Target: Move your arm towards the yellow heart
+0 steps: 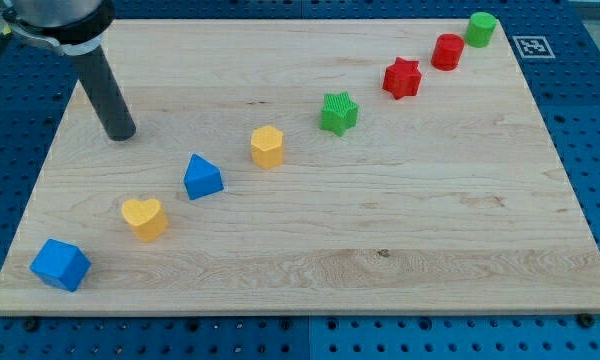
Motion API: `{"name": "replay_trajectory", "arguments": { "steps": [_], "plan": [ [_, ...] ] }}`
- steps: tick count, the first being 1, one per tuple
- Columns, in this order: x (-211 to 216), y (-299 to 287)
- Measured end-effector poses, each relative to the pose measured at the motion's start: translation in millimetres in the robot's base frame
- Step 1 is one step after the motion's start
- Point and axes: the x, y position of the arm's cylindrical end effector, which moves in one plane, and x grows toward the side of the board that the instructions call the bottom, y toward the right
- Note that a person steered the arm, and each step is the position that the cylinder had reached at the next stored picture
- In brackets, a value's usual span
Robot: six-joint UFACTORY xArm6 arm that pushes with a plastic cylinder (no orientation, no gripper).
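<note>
Below my tip and a bit to the view's right sits the yellow heart, well apart. I have no claw.

The arm is cut off by the view's top edge above the wooden board, so only its lowest joint and the rod show, and the rod hides a strip of the board's top-left part behind it. A black-and-white marker tag beside the board's top-right corner is too small to read. The blue perforated table around the board runs out of the view on every side, and the board's own bottom-left corner sits almost at the view's left edge.
</note>
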Motion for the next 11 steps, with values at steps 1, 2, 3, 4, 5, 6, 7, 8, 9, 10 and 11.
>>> {"name": "replay_trajectory", "arguments": {
  "steps": [1,2,3,4,5,6,7,8,9,10,11],
  "plan": [
    [1.6,0.0],
    [2.2,0.0],
    [5.7,0.0],
    [8.1,0.0],
    [8.1,0.1],
    [8.3,0.1],
    [11.0,0.1],
    [15.2,0.1],
    [21.9,0.5],
    [30.1,1.6],
    [36.6,2.6]
  ]
}}
